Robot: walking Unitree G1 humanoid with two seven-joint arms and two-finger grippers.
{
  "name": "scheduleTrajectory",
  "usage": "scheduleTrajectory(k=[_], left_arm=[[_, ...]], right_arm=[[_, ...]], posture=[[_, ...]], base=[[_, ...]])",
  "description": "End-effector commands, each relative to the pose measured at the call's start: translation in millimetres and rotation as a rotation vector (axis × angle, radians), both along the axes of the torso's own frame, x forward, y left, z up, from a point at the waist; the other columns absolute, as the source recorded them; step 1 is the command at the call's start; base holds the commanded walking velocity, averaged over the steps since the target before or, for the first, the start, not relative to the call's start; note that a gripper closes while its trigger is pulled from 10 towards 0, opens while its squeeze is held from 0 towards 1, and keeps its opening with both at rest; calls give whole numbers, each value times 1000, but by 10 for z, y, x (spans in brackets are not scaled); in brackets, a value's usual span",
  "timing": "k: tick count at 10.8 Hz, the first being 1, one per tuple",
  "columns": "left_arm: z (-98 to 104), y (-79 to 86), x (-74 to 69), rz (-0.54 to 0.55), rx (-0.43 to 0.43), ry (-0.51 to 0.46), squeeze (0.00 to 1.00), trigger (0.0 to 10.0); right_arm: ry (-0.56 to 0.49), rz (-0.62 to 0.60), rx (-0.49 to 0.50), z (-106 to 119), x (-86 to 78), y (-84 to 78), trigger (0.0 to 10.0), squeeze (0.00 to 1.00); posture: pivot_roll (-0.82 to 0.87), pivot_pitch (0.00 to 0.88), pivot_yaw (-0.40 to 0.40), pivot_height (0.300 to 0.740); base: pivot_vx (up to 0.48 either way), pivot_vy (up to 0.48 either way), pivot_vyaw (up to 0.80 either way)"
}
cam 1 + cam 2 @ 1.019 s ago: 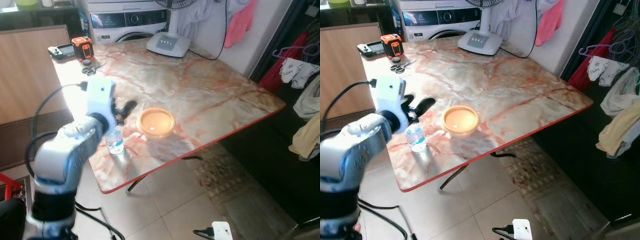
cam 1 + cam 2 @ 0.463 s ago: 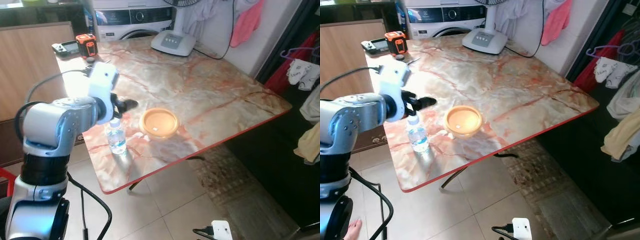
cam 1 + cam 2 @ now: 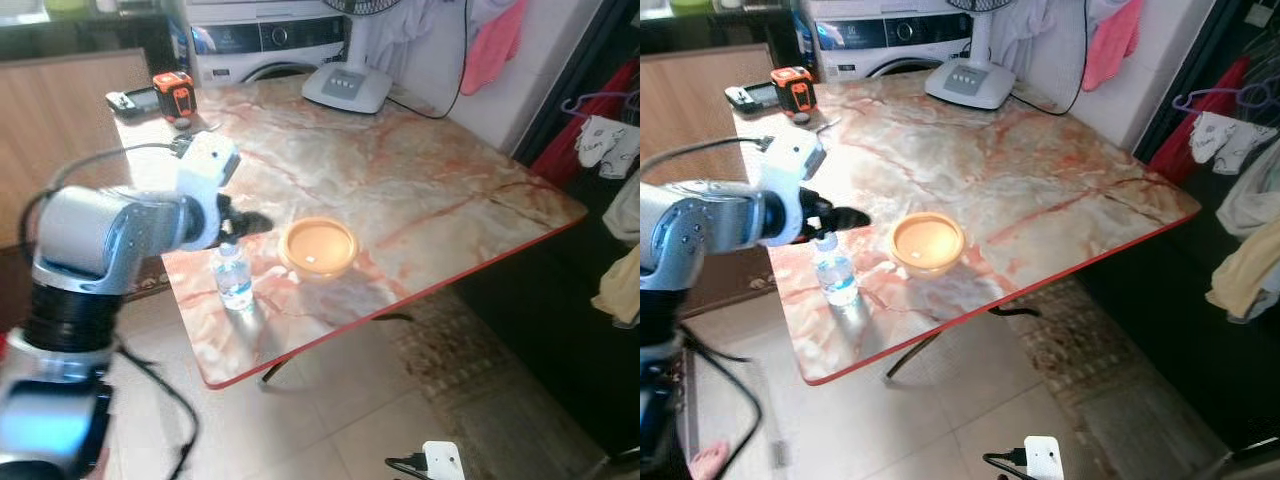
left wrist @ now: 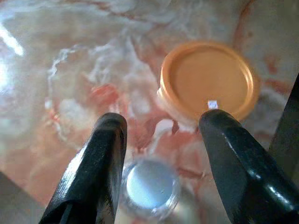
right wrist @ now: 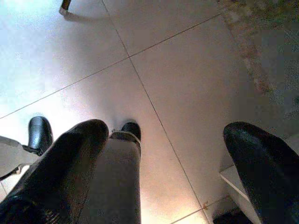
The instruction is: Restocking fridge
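Observation:
A small clear water bottle with a white cap stands upright near the front left corner of the marble table. Beside it sits an orange lidded container. My left gripper hovers open just above and behind the bottle's cap. In the left wrist view the bottle cap lies between and below the two black fingers, with the orange container further out. My right gripper hangs open over the tiled floor.
A fan base, scissors, an orange tape measure and a black device sit at the table's far side. A washing machine stands behind. Clothes hang at the right. A white plug lies on the floor.
My left arm has come down and closer to the bottle, its fingers now right over the cap. The camera has shifted slightly.

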State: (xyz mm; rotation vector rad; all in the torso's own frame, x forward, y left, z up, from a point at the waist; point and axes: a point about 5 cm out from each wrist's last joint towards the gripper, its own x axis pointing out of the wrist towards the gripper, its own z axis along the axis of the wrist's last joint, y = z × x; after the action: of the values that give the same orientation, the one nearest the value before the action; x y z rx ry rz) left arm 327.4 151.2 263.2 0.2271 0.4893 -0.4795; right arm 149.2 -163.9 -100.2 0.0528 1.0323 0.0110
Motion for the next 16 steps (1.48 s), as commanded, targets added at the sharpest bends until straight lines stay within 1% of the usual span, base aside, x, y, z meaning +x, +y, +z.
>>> scheduleTrajectory(k=[1, 2, 3, 4, 7, 12, 13, 14, 15, 16], left_arm=[[52, -39, -16, -62, 31, 0, 0, 10000], [26, -61, -42, -103, 43, 14, 0, 10000], [-24, -61, -39, -106, 51, 25, 0, 10000], [-43, -55, -30, -105, 55, 28, 0, 10000], [-93, 34, 2, -68, 99, 40, 0, 10000], [-171, 54, -4, -79, 98, 63, 0, 10000], [-214, 64, 2, -69, 95, 69, 0, 10000], [-210, 80, 4, -62, 98, 67, 0, 9725], [-193, 92, 9, -54, 96, 62, 0, 4157], [-194, 98, 12, -51, 93, 63, 0, 3451]], right_arm=[[20, 4, -4, -18, -47, -12, 10000, 0], [21, 6, -4, -19, -48, -11, 10000, 0], [23, 9, -6, -20, -51, -10, 10000, 0], [24, 10, -7, -20, -51, -12, 10000, 0], [30, 22, -7, -23, -56, -13, 10000, 0], [33, 32, -12, -22, -55, -27, 10000, 0], [33, 36, -12, -20, -52, -29, 10000, 0], [33, 38, -13, -19, -48, -31, 10000, 0], [34, 40, -14, -19, -47, -32, 10000, 0], [34, 41, -13, -18, -44, -33, 10000, 0]], posture=[[36, 0, -82, 740], [35, 0, -83, 740], [30, 0, -83, 740], [30, 0, -85, 740], [33, 0, -86, 740], [29, 5, -92, 740], [24, 6, -93, 740], [28, 8, -95, 740], [29, 8, -94, 740], [25, 8, -95, 740]], base=[[0, 0, 0], [0, 0, 0], [0, 0, 0], [0, 0, 0], [0, 0, 0], [0, 0, 0], [0, 0, 0], [0, 0, 0], [0, 0, 0], [0, 0, 0]])
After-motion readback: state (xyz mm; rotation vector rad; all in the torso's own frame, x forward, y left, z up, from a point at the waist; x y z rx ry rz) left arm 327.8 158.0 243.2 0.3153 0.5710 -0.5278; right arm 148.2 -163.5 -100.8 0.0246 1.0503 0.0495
